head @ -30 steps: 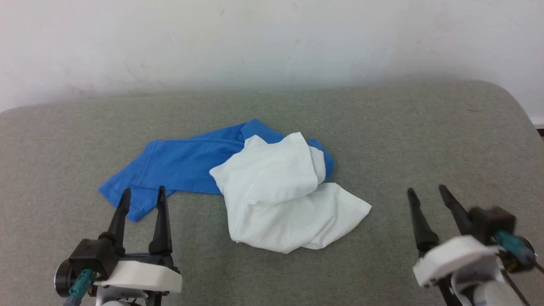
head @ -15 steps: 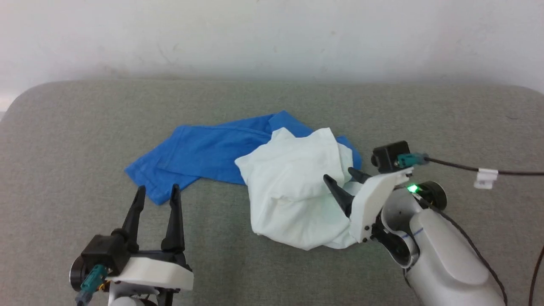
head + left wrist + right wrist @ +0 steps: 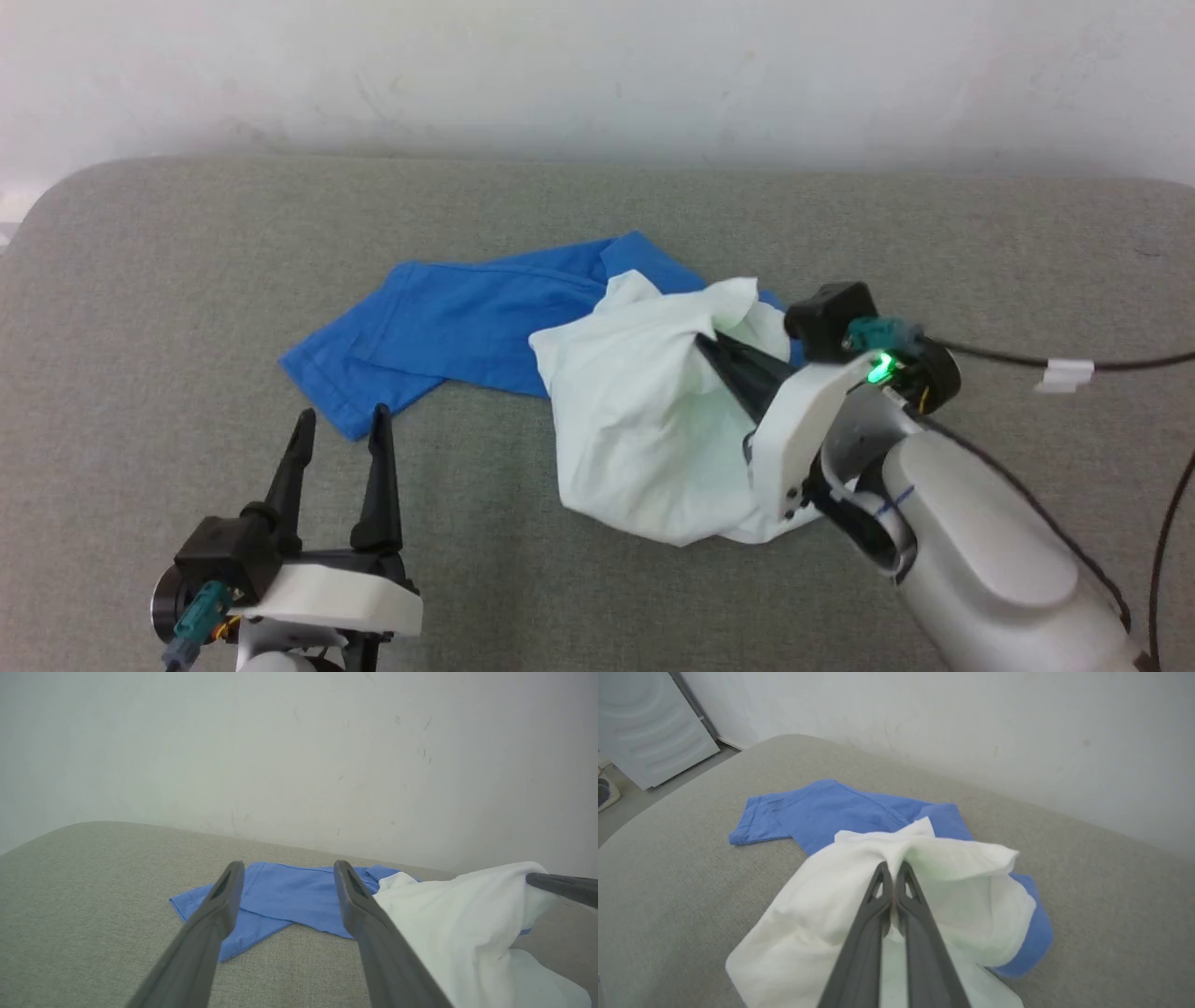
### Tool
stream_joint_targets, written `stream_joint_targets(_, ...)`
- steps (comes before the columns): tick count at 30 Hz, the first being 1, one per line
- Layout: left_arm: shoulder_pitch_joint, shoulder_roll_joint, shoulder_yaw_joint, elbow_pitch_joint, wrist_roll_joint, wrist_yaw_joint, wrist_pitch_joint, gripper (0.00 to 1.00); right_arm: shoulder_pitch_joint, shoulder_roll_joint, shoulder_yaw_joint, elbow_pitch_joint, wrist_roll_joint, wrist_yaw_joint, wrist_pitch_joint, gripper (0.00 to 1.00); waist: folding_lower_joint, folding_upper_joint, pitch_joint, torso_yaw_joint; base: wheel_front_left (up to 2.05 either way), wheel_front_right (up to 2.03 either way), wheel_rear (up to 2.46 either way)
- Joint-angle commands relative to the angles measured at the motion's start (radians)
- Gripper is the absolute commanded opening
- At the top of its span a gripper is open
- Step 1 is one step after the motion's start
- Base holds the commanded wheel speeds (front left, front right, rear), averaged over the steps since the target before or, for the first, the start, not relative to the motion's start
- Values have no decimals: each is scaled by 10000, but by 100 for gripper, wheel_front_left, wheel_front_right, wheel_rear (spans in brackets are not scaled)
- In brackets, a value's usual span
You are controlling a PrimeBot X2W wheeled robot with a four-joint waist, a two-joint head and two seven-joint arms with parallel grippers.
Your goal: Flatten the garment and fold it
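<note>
1. Head view. Changed from half a second ago: right gripper [image 3: 708, 343] no longer open, now pinched shut on a white fold of the garment [image 3: 644, 429], with that fold pulled up into a small peak. Left gripper [image 3: 341, 425] same as before: wide open, holding nothing, low on the left, just short of the blue sleeve [image 3: 373, 364]. Garment bunched in the middle of the grey cushion [image 3: 168, 280], blue part stretched left, white part heaped on the right. Green light [image 3: 878, 369] glowing on the right wrist; black cable [image 3: 1027, 357] running off to the right. Pale wall [image 3: 597, 75] behind.
2. Left wrist view. Two dark fingers [image 3: 205, 933] spread wide, with only cushion and blue cloth farther off between them. White cloth lifted on the right, hanging from the other gripper's tip at the right edge.
3. Right wrist view. Fingers pressed together, white cloth caught at the tips and draped down both sides. Blue sleeve flat on the cushion beyond, toward the left. Scuffed pale wall at the back; white panel [image 3: 649, 718] and a bit of floor [image 3: 630, 807] past the cushion's far left end.
</note>
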State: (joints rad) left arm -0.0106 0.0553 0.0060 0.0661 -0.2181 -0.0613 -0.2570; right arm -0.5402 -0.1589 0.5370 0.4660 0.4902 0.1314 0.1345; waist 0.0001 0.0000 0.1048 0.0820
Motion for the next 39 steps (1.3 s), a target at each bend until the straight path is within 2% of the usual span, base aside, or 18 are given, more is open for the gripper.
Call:
stream_joint_targets(1,-80,-35,52,-5,41,-6,-47,100,193,-122,180,-359,-91,-7,-114,0,-1,0,-46,-96,0,0,0)
stream_joint_targets(5,104,-41,141,16,43,38,-47,100,1550,-977,745,-2289,-309,-7,173,0,-1,0,-248,-337,0,0,0)
stream_joint_targets(11,328,-46,264,48,54,50,-47,100,4529,-1998,597,-4819,-577,-7,1740,0,-1,0,-398,-748,0,0,0)
stream_joint_targets(15,397,-47,280,104,86,46,-47,100,6386,-2147,304,-5935,-604,-7,2920,0,-1,0,-460,-894,0,0,0)
stream_joint_targets(20,444,-49,306,183,102,33,-47,100,8064,-1889,-322,-6782,-570,-7,4051,0,-1,0,-513,-990,0,0,0)
stream_joint_targets(21,450,-49,306,198,96,31,-47,100,8214,-1816,-452,-6967,-604,-7,4053,17,-1,0,-523,-1000,0,0,0)
stream_joint_targets(22,460,-49,310,212,95,33,-47,100,8299,-1697,-627,-7163,-655,-7,3906,98,-1,0,-528,-1013,0,0,0)
stream_joint_targets(28,454,-50,298,259,81,71,-47,100,8114,-692,-2225,-8103,-1123,-7,2277,100,-1,0,-513,-975,0,0,0)
stream_joint_targets(31,446,-50,304,259,56,132,-47,100,7761,-213,-3034,-8098,-1373,-7,1864,100,-1,0,-508,-903,0,0,0)
stream_joint_targets(34,396,-50,288,288,28,214,-47,100,7006,-23,-3300,-7532,-1477,-7,1807,100,-1,0,-448,-825,0,0,0)
stream_joint_targets(39,64,-50,118,331,20,244,-47,100,4975,54,-2823,-5553,-998,-7,2061,100,-1,0,-120,-562,0,0,0)
